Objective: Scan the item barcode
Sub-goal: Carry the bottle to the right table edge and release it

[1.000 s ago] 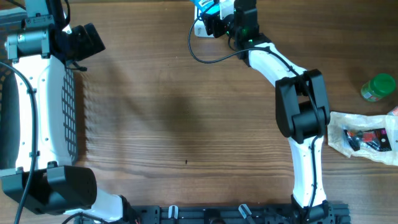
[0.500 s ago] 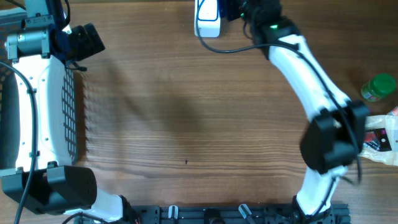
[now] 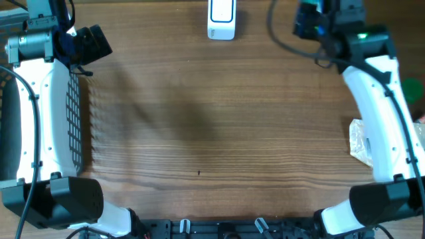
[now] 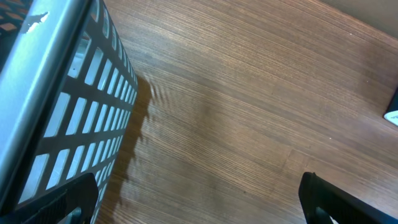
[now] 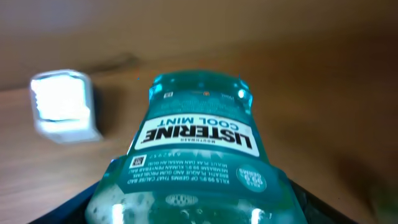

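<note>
A brown wood-grain table (image 3: 199, 119) fills the overhead view. Two white robot arms with black joints reach over it from the near edge. The left arm (image 3: 40, 113) runs up the left side. The right arm (image 3: 385, 113) runs up the right side and bends inward at the far edge.

A grey slotted plastic basket (image 3: 76, 126) stands along the left edge of the table, partly under the left arm. The left wrist view shows its gridded wall close by, casting a shadow on the wood.

The left gripper (image 4: 199, 205) hangs above bare wood beside the basket, with its two black fingertips spread wide apart and nothing between them.

A crinkled clear plastic bag (image 3: 360, 143) lies on the right side of the table, mostly hidden behind the right arm.

A white rectangular barcode scanner (image 3: 221, 20) sits at the far edge, near the middle.

The right gripper (image 3: 313, 21) is at the far edge, well to the right of the scanner. It is clamped on a teal plastic Listerine Cool Mint mouthwash bottle (image 5: 196, 143), held off the table. In the right wrist view the label faces the camera upside down, and the scanner is a blur to the bottle's left.

A green round object (image 3: 415, 89) peeks out at the right edge; what it is cannot be told.
</note>
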